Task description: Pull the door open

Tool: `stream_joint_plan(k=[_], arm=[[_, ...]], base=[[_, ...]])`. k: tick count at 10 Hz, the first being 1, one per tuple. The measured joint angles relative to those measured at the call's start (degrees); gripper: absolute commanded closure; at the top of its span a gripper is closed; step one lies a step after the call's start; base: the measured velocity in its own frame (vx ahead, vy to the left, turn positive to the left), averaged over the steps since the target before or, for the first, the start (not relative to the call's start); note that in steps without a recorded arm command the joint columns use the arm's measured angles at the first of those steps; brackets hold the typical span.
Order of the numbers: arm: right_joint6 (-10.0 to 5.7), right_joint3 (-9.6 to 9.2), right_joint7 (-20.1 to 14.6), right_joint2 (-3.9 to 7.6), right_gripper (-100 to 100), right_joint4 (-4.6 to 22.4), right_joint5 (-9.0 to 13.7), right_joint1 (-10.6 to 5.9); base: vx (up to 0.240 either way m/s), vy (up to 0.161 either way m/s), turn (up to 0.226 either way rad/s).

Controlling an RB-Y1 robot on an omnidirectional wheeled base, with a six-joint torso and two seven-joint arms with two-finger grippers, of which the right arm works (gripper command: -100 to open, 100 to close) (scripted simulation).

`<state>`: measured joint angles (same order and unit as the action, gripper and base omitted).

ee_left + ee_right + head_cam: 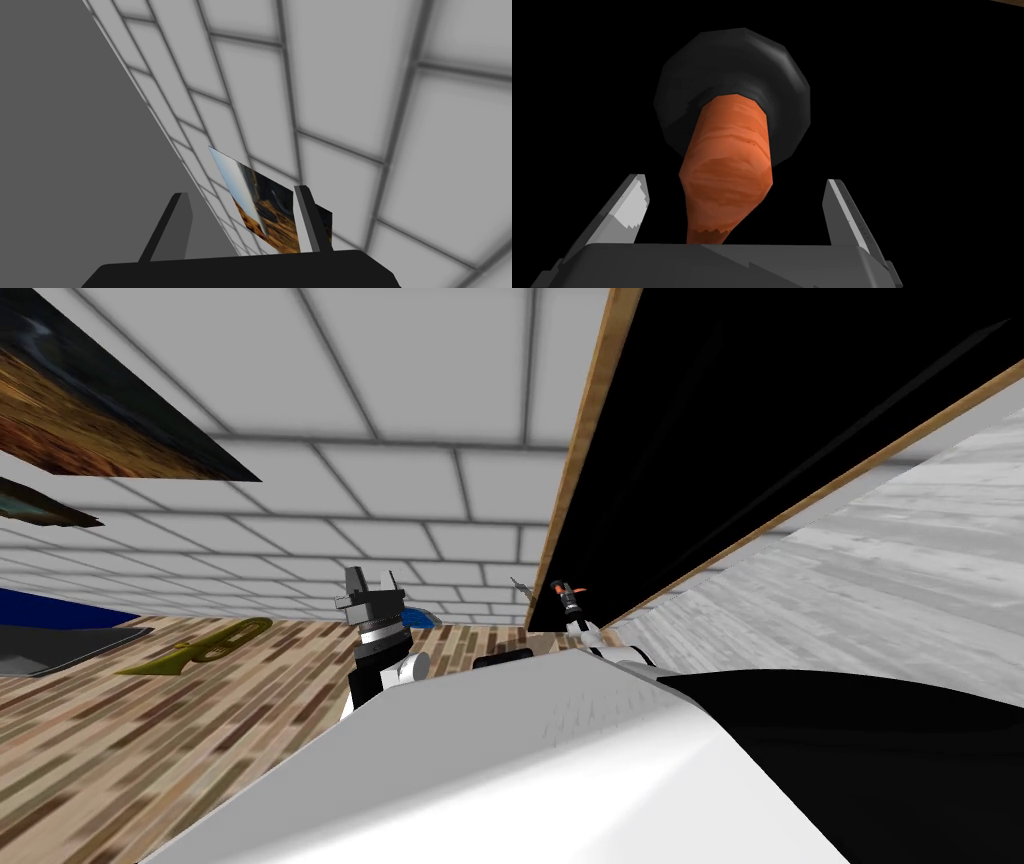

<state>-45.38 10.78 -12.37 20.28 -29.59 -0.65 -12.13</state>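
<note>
The right gripper [735,180] is open, its fingers either side of the orange handle [727,155] without touching it. The handle runs back to a dark rosette [782,75] on the black door [700,438], ahead on my right. I would close squarely on the handle, seated deep between the fingers, then pull along the door's arc rather than straight back. The left gripper [241,191] is open and holds nothing, facing the tiled wall [350,100].

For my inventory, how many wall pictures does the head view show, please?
2: a large picture far left, a smaller picture below it; others may be hidden.
</note>
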Motion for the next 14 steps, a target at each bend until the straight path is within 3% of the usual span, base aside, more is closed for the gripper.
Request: stream_joint_plan(k=[1, 7, 10, 12, 14], arm=[[-0.15, 0.02, -0.1, 0.05, 100, 0.2, 0.0, -0.09], [0.08, -0.02, 0.0, -0.06, 100, 0.0, 0.0, 0.01], [-0.75, -1.25, -2.0, 1.12, 100, -0.3, -0.8, 0.41], [-1.0, -2.43, -3.4, 1.56, 100, -1.3, -1.6, 1.56], [-2.15, -3.86, -5.3, 2.4, 100, -0.7, -2.5, 1.93]], base=[[-0.006, 0.0, 0.0], [-0.026, -0.009, 0.021], [-0.216, -0.064, 0.124], [-0.225, -0.093, 0.135], [-0.231, -0.089, 0.128]])
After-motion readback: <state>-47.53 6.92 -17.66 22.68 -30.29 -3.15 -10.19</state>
